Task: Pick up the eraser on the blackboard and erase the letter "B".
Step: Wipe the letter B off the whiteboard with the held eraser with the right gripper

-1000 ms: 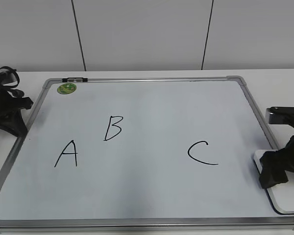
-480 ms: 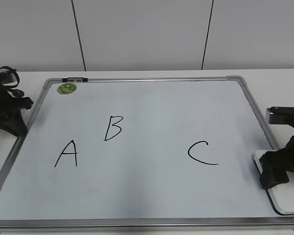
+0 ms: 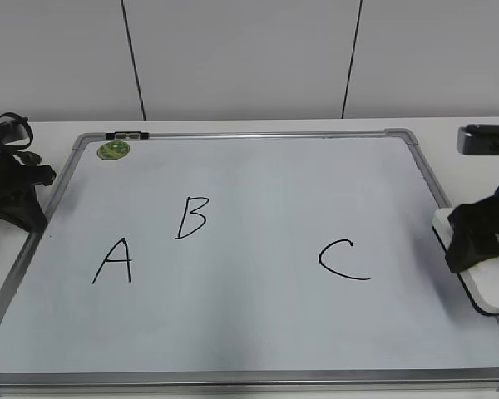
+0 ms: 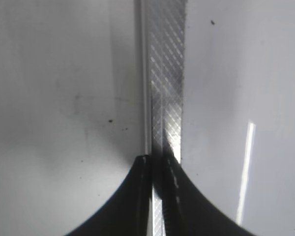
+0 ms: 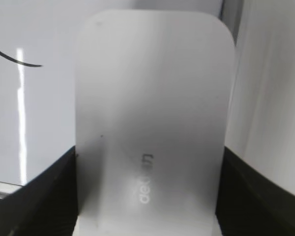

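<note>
You are gripping the eraser [image 5: 152,123] with the right gripper [image 3: 476,245]; the right wrist view shows its jaws clamped against both long sides of the white block. The eraser is sitting at the right edge of the whiteboard [image 3: 258,374], over the frame, and appears to be lifted, though contact with the surface cannot be confirmed. The letter "B" [image 3: 191,217] is lying left of centre, well apart from the eraser.

For the step in hand, you are best keeping the eraser flat and carrying it clear of the surface until you are over the B, judging by the layout. The letter "C" [image 3: 343,260] is lying between you and the target, and the letter "A" [image 3: 114,261] is just beside the B, lower left; short strokes are advisable. Open board above the C is offering the safer route.

The left gripper [image 4: 155,196] is steadying the board at the left frame rail, jaws nearly shut.
</note>
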